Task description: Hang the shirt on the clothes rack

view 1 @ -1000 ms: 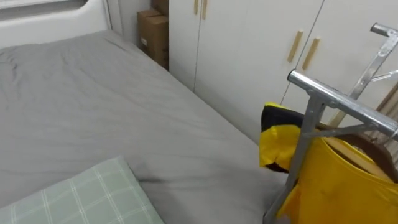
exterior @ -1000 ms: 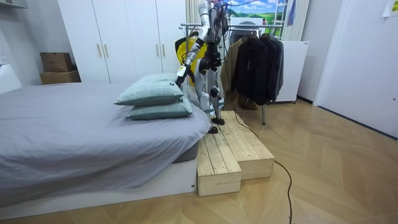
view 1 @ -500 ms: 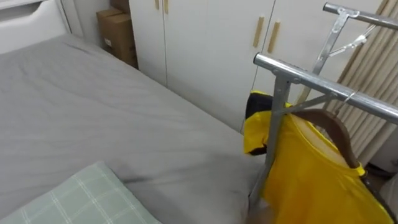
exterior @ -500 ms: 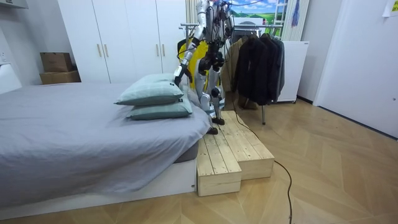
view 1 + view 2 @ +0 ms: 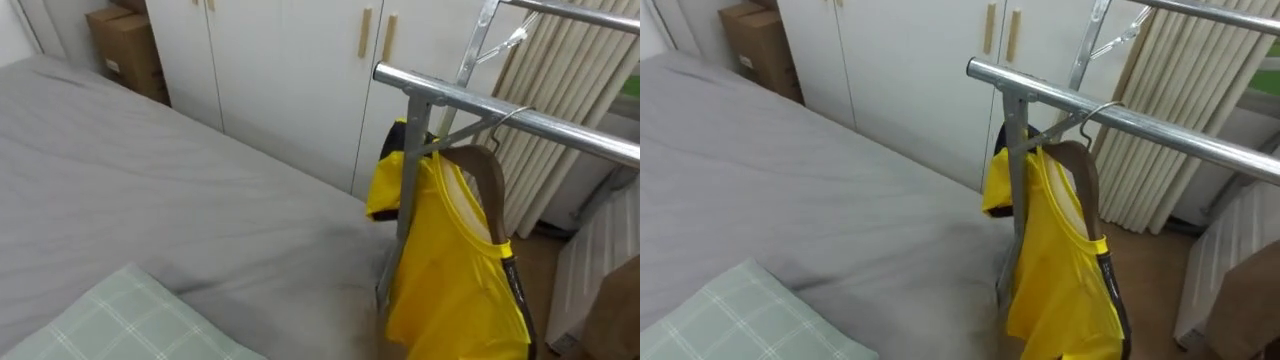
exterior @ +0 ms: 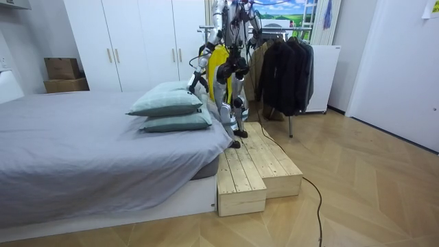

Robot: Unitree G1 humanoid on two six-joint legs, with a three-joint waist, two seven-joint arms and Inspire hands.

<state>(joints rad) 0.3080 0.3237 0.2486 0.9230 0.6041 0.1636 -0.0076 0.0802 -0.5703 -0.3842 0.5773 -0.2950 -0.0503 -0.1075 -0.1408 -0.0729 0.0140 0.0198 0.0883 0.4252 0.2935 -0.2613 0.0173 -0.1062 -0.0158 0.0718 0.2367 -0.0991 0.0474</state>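
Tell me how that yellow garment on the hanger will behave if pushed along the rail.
The yellow garment drapes in soft folds, so it is probably floppy and light. Hung on the wooden hanger hooked over the metal rail, it would likely swing and slide easily.

Robot stood upright, back mostly to the room camera. Left arm hung down and out toward the room view's left, a bit bent at the elbow, with the left hand (image 6: 193,79) low beside its hip. Right arm was tucked close to the torso, right hand (image 6: 238,66) around waist level.
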